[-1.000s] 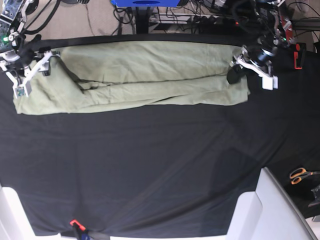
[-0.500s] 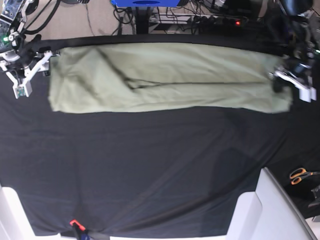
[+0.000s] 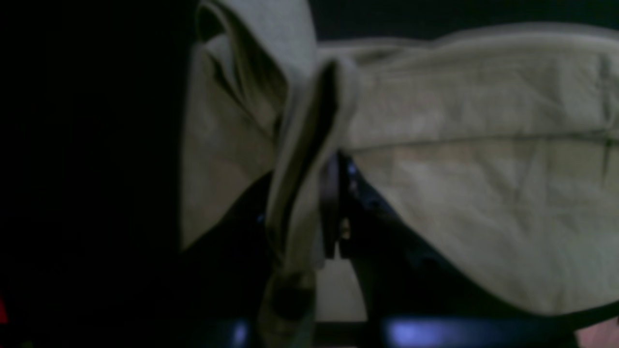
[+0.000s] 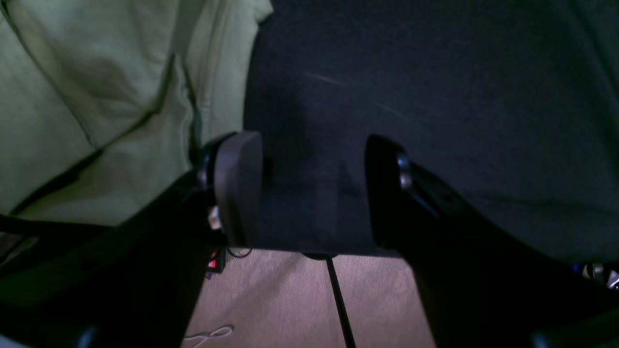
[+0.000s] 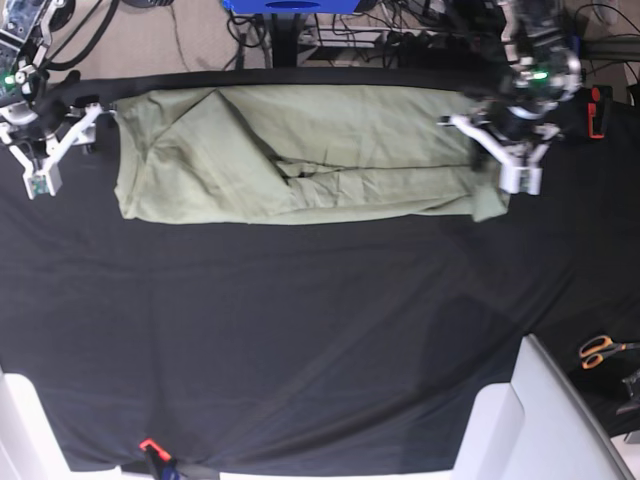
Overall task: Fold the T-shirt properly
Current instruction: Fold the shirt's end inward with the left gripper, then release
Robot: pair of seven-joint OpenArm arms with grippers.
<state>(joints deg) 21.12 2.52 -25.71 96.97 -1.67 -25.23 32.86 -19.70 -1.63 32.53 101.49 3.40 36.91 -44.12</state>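
The pale green T-shirt lies as a long, narrow folded band across the far side of the black table cloth. My left gripper is at the band's right end, shut on a bunched fold of the T-shirt; the left wrist view shows the cloth pinched between the dark fingers. My right gripper stands open just left of the shirt's left end, not touching it. In the right wrist view its fingers are wide apart over bare black cloth, with the shirt to the upper left.
Orange-handled scissors lie at the right edge. A white bin stands at the front right and another white piece at the front left. A red clamp grips the front edge. Cables and floor lie beyond the far edge.
The left gripper dragged the shirt's right end far to the right, then carried it back left. The shirt's left end has slid away from the right gripper, which stayed put.
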